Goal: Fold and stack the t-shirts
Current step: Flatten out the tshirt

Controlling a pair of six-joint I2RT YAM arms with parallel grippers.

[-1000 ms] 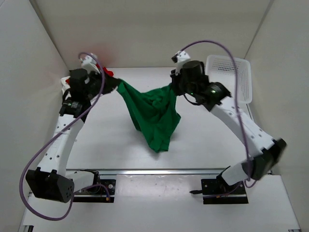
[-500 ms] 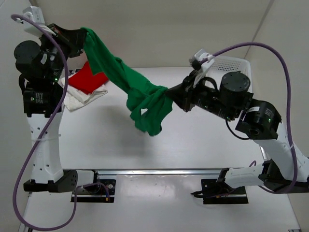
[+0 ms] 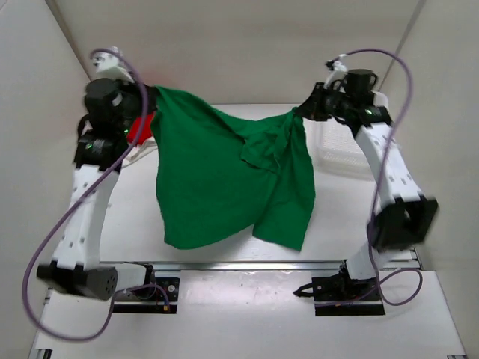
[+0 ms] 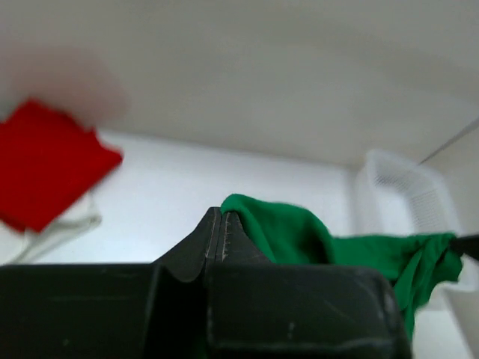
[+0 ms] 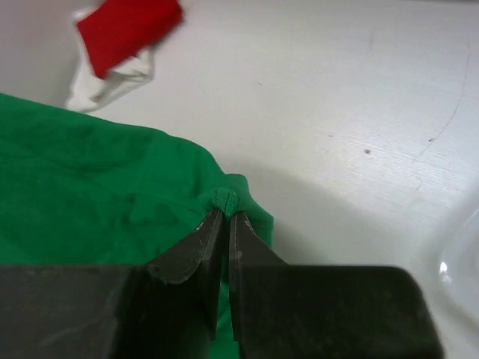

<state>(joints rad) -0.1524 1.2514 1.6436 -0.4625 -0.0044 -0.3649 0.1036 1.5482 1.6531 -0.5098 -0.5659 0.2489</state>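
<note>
While it hangs stretched between the two arms, the green t-shirt [image 3: 224, 187] spreads out as a broad, floppy sheet of soft knit cloth. Its top edge sags in a shallow curve from one gripper to the other, and its lower edge droops in two uneven lobes toward the near side. Whether that lower edge touches the table [image 3: 340, 217] I cannot tell. Near the right end a flap is doubled over itself and creased.

The left arm rises from its near-left base and reaches up toward the far left, its wrist turned to the right. The left gripper [image 4: 222, 217] is pinched closed, dark fingertips meeting on the shirt's left end, green cloth bunched right at the tips. The right arm climbs from the near right to the far right with its wrist pointing left. The right gripper [image 5: 226, 215] is likewise clamped tight on a small knot of green fabric.

At the far left of the table lies the red t-shirt [image 5: 131, 30], a flat folded rectangle resting on the off-white t-shirt [image 5: 112, 82], which shows rumpled at its edge. At the far right, under the right arm, sits a white perforated plastic basket [image 4: 408, 187] — rigid, rounded at the corners. The tabletop is matte white, faintly scuffed.
</note>
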